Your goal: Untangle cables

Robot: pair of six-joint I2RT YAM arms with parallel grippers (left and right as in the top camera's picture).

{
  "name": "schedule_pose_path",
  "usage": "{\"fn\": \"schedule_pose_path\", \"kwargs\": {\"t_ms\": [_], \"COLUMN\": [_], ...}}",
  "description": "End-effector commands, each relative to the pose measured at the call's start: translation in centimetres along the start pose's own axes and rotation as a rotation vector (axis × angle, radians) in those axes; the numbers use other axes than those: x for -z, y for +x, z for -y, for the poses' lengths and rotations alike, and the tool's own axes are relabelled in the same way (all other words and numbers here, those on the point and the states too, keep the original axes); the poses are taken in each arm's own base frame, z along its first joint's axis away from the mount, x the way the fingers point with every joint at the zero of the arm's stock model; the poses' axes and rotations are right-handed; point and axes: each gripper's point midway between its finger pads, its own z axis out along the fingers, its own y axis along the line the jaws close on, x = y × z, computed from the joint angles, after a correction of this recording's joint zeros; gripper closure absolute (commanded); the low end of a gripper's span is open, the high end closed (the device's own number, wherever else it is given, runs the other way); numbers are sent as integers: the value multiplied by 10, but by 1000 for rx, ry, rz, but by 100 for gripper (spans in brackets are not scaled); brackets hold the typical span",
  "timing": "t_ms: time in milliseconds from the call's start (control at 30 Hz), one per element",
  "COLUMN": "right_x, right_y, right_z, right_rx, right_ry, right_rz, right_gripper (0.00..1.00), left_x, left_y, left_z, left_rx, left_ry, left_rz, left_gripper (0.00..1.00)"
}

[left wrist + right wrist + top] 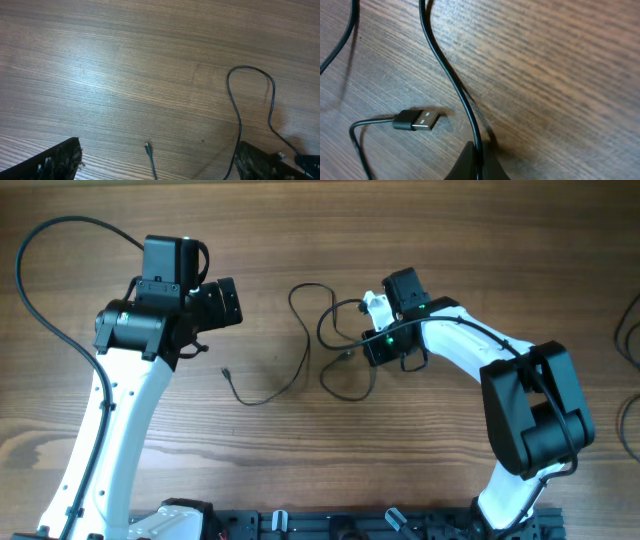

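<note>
Right pincer (476,165) clamps a thin black cable (451,75) at the tabletop (450,240); left pincer (159,150) hangs wide open nr a loose end (147,146). Best bet: pull slow & level away frm the loops, left pinning slack. Cables (236,115) lie loosely looped mid-tabletop, betw. arms; USB plug (420,120) lies free.

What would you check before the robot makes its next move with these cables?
1. Right gripper holds one strand of the cables: ok, it runs into closed tips.
2. Left gripper open: ok, fingers wide apart.
3. Small plug seen between the left fingers: ok, lying loose.
4. USB plug free: ok, flat on the table, untouched.
5. Cables separated: not ok, loops lie close together.
6. Which plug the held strand ends in: cannot tell.
</note>
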Motion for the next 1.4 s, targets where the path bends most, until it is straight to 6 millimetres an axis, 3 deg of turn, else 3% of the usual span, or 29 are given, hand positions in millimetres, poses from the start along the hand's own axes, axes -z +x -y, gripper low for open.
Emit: {"fn": "schedule_pose_path", "kwargs": {"t_ms": [0, 67, 167, 233, 367, 400, 467, 600, 767, 867, 1033, 1267, 1300, 1367], "right_x": [13, 37, 94, 128, 199, 225, 249, 311, 368, 359, 322, 223, 205, 187], "right_y": [3, -8, -25, -31, -38, -40, -42, -38, -16, -14, -28, -47, -47, -43], "right_z": [-10, -13, -10, -8, -10, -12, -13, 18, 73, 75, 61, 52, 53, 62], "right_rx": [-36, -36, -66, -61, -73, -79, -96, -225, -423, -439, -374, -334, -361, -425], "right_ry": [-18, 14, 141, 220, 337, 361, 384, 552, 712, 635, 511, 409, 406, 450], "right_rz": [-29, -7, 55, 89, 186, 231, 277, 385, 455, 430, 342, 114, 74, 27], "right_gripper": [96, 96, 96, 96, 96, 96, 96, 96, 96, 96, 96, 96, 96, 96], "left_x": [4, 4, 4, 5, 5, 6, 7, 9, 12, 14, 17, 17, 17, 17], "left_y": [-1, -1, 4, 9, 16, 19, 21, 25, 32, 34, 32, 32, 32, 32], "left_z": [0, 0, 11, 19, 17, 20, 26, 36, 44, 52, 69, 71, 70, 69], "left_rx": [-1, -2, -6, -36, -38, -40, -39, -38, -52, -73, -112, -118, -123, -141], "left_ry": [10, 11, 74, 124, 117, 131, 165, 225, 257, 271, 306, 307, 299, 299], "left_rz": [9, 8, -18, -40, -71, -84, -95, -116, -142, -140, -112, -110, -107, -105], "left_gripper": [0, 0, 0, 0, 0, 0, 0, 0, 0, 0, 0, 0, 0, 0]}}
